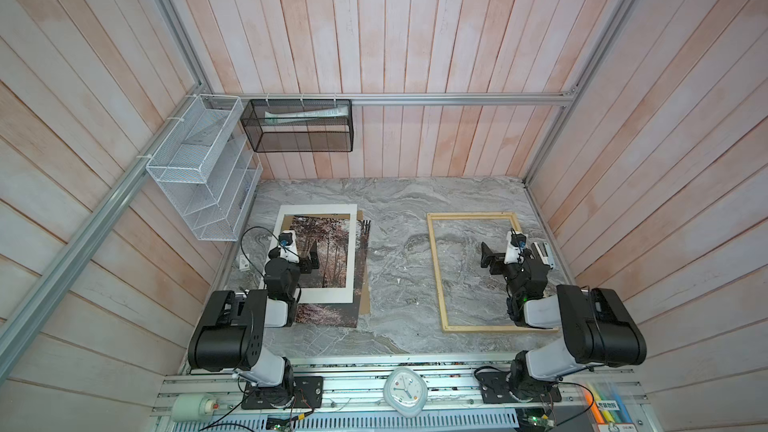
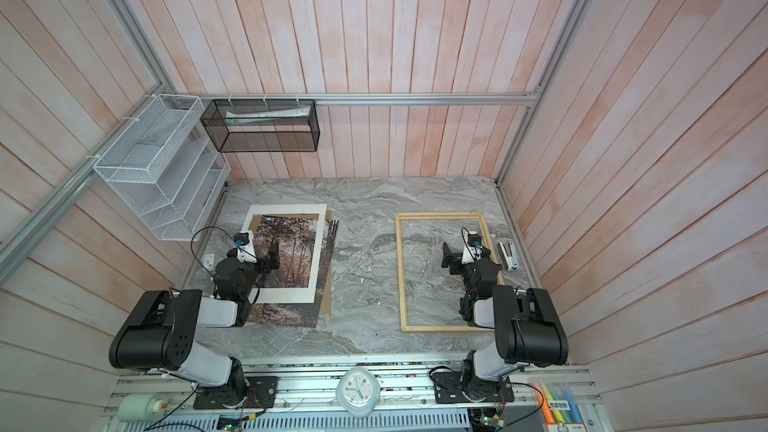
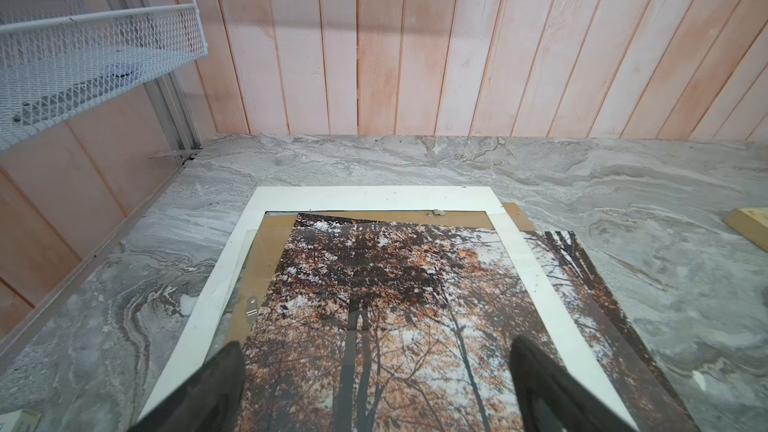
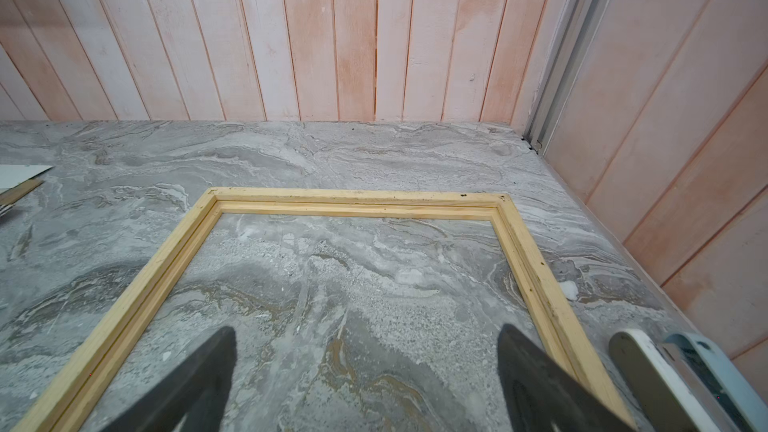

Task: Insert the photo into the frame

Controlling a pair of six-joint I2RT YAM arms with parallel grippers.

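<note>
Now, photo [image 1: 328,251]: flat on the table [image 1: 399,209], partly under the white mat board [image 1: 320,209], well left of the frame [image 1: 469,215].
Left gripper [image 1: 312,258]: jaws wide apart, holding nothing, over the photo.
Right gripper [image 1: 489,259]: jaws wide apart, holding nothing, over the frame's opening.

A white mat board [image 1: 328,295] lay over a brown backing board [image 3: 515,220]; a stapler [image 2: 508,256] lay near the right wall [image 2: 623,201].

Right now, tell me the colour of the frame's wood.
Pale, yellowish natural wood, unpainted. The frame shows best in the right wrist view.
</note>
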